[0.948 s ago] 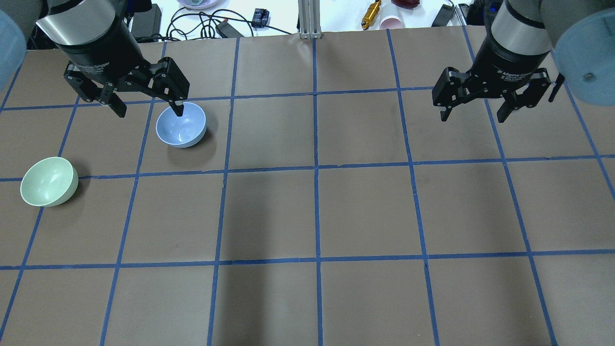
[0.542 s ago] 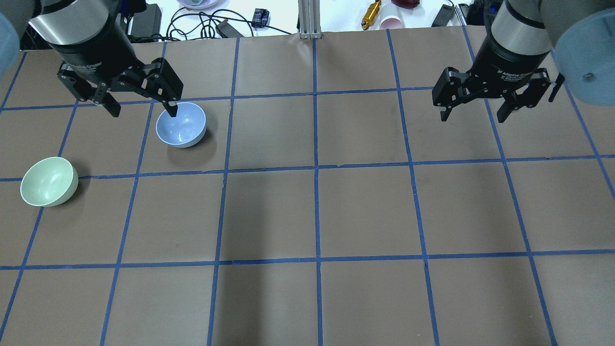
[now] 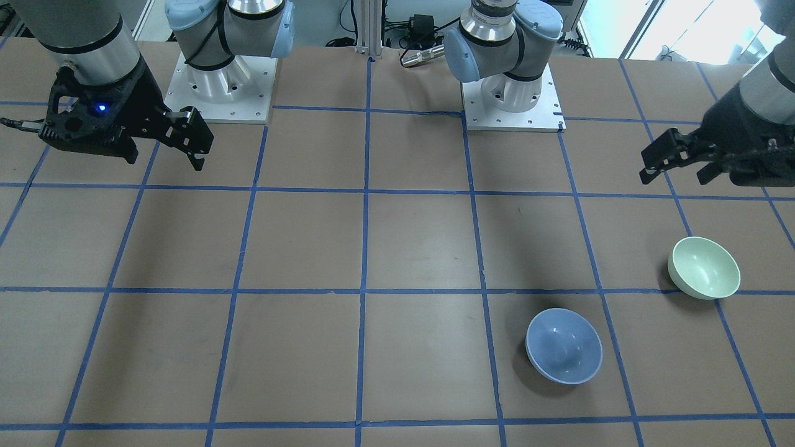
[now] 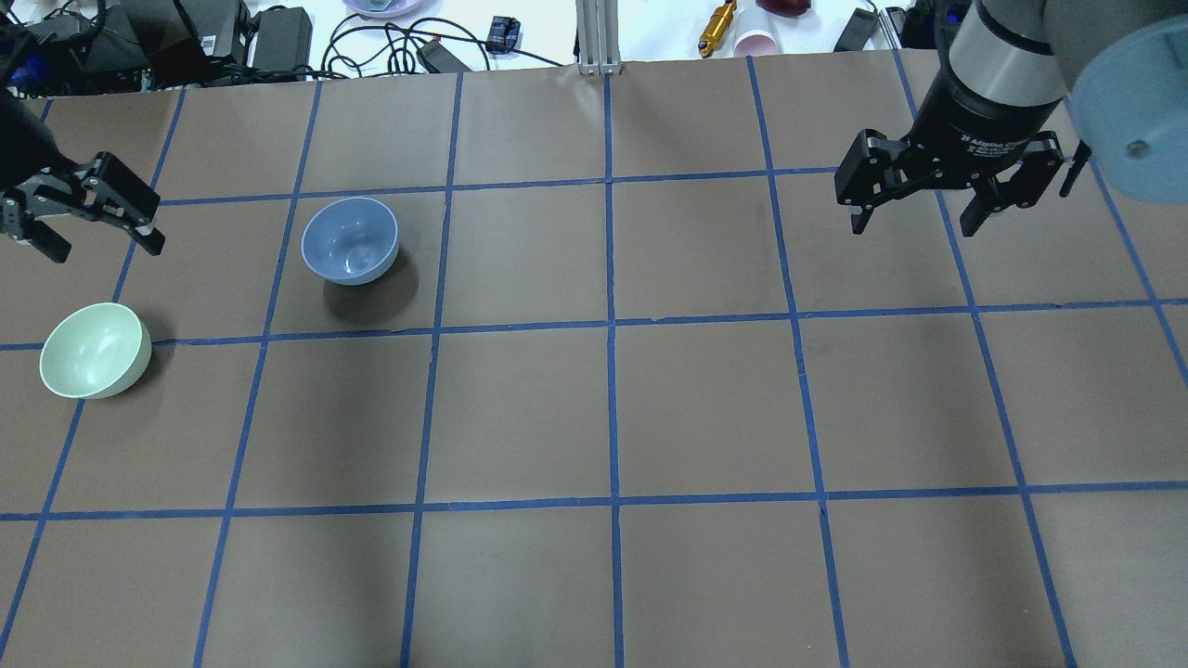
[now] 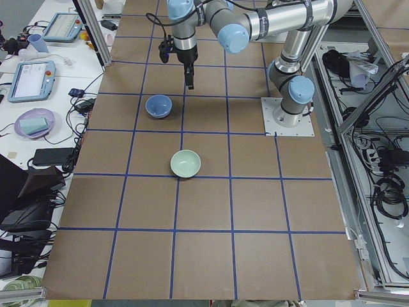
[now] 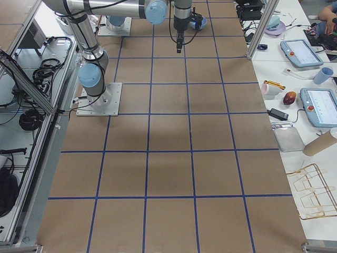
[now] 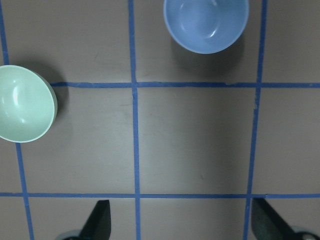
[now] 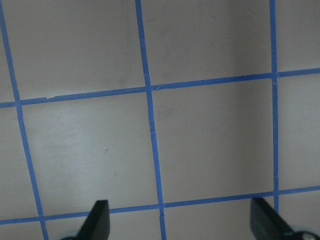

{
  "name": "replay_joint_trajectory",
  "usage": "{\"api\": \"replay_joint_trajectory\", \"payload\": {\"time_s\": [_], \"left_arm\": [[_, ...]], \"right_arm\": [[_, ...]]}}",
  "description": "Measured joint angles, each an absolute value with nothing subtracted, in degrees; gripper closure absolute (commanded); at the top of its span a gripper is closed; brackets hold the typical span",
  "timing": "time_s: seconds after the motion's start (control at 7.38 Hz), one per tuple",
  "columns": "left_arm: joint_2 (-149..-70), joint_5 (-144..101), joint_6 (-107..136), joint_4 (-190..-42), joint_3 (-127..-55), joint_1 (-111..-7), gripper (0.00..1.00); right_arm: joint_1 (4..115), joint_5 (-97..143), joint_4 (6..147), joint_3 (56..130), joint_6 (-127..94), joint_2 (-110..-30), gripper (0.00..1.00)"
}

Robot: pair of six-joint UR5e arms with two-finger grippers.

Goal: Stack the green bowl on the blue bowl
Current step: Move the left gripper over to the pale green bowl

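left gripper (image 4: 104,246) wide apart, empty, raised near green bowl (image 4: 93,351) | right gripper (image 4: 914,223) wide apart, empty, well away | green bowl and blue bowl (image 4: 350,239) upright, apart on table (image 4: 705,408)

Right arm (image 4: 1000,51) and left arm (image 3: 769,87): brushed silver tube sections, black wrist ends, rounded pale blue joint caps (image 3: 458,54). Each base is bolted to a square light-grey mounting plate (image 3: 539,119) with small screws along its edges. Right gripper (image 4: 914,225) and left gripper (image 4: 107,250): matt black with linked fingers. White lettering (image 4: 998,141) is on the right gripper's collar. A blue indicator light (image 3: 100,108) is lit on the right wrist, and a thin dark cable (image 3: 18,124) joins it.
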State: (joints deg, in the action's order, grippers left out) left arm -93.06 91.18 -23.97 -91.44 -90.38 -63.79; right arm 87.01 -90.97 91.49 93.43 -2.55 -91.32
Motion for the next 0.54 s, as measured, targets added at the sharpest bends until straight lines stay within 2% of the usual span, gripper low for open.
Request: {"api": "replay_joint_trajectory", "payload": {"time_s": [0.54], "left_arm": [[-99.6, 90.4, -37.3, -79.1, -94.2, -50.7, 0.00]], "right_arm": [[87.0, -91.0, 91.5, 93.5, -2.5, -91.3, 0.00]]}}
